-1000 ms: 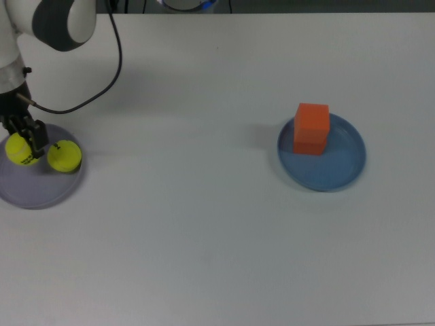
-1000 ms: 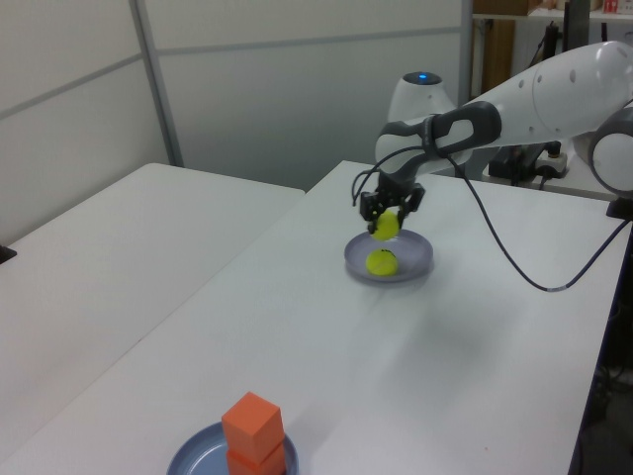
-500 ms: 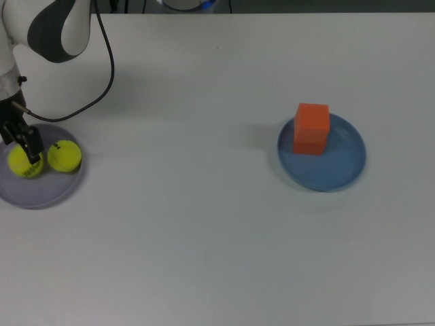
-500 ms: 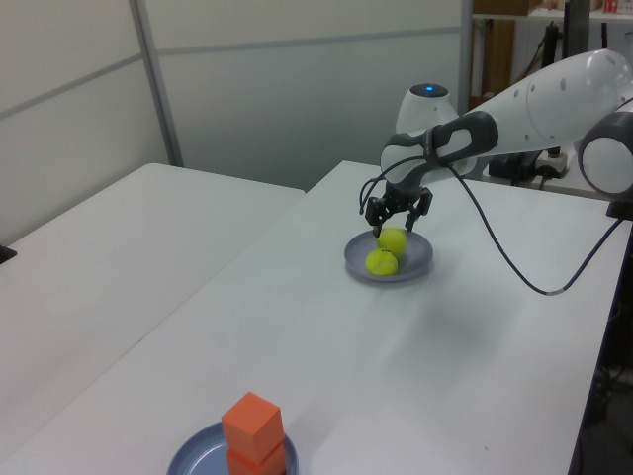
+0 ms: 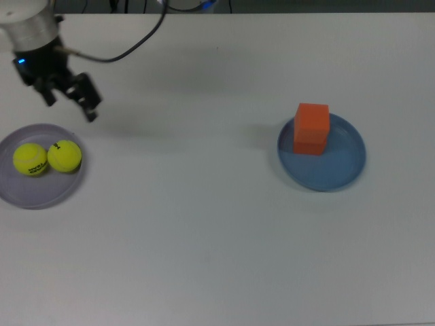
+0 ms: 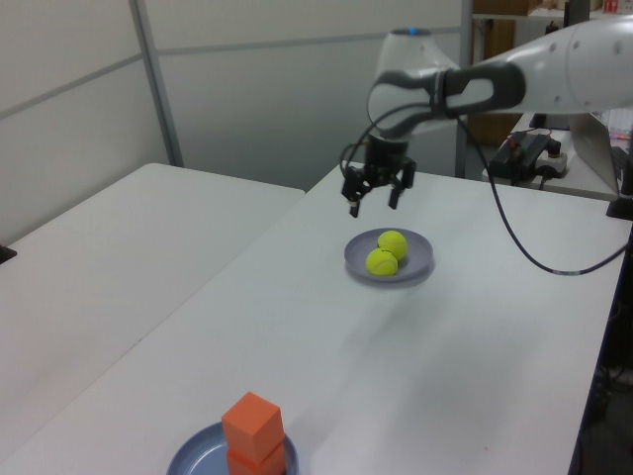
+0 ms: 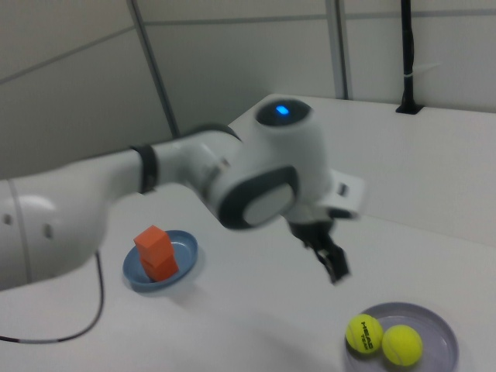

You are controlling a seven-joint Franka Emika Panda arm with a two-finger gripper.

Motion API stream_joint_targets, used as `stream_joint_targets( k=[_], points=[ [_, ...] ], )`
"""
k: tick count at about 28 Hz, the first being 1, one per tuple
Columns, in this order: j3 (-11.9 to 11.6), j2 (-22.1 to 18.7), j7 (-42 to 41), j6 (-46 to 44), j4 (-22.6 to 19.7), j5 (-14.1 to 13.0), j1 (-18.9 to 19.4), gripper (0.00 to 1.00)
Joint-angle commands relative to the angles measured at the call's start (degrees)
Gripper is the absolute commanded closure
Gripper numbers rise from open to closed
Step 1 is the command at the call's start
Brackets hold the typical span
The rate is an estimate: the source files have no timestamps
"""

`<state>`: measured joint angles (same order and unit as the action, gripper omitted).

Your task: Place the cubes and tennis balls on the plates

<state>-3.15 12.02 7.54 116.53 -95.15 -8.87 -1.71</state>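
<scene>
Two yellow-green tennis balls (image 5: pixel 30 159) (image 5: pixel 65 155) lie side by side on the lavender plate (image 5: pixel 34 193) at the top view's left. The left view shows the same balls (image 6: pixel 393 242) (image 6: pixel 380 262) on that plate (image 6: pixel 417 259). Two orange cubes are stacked, the upper one (image 5: pixel 312 118) on the lower one (image 5: pixel 309 146), at the back of the blue plate (image 5: pixel 340 170). My gripper (image 5: pixel 70 109) hangs open and empty above the table, apart from the lavender plate, with its fingers spread. In the left view the gripper (image 6: pixel 373 206) is above and nearer the camera than the balls.
The arm's black cable (image 5: pixel 129 49) loops over the table's far side in the top view. A second white table (image 6: pixel 109 257) stands to the left view's left. In the right view the arm's white body (image 7: pixel 256 174) is between the blue plate (image 7: pixel 186 256) and the lavender plate (image 7: pixel 434 322).
The gripper let go of the tennis ball on the lavender plate, rose, and moved toward the top view's upper right. The ball now rests beside the other one.
</scene>
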Motion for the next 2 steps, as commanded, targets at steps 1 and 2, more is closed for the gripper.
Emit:
stream_joint_targets(
  k=[1, 2],
  points=[
    [7.0, -3.76, 5.28, -5.07, -1.88, 4.9, 0.48, 0.0],
    [8.32, -4.02, 6.34, -6.21, -1.79, 6.57, 0.48, 0.0]
  ],
)
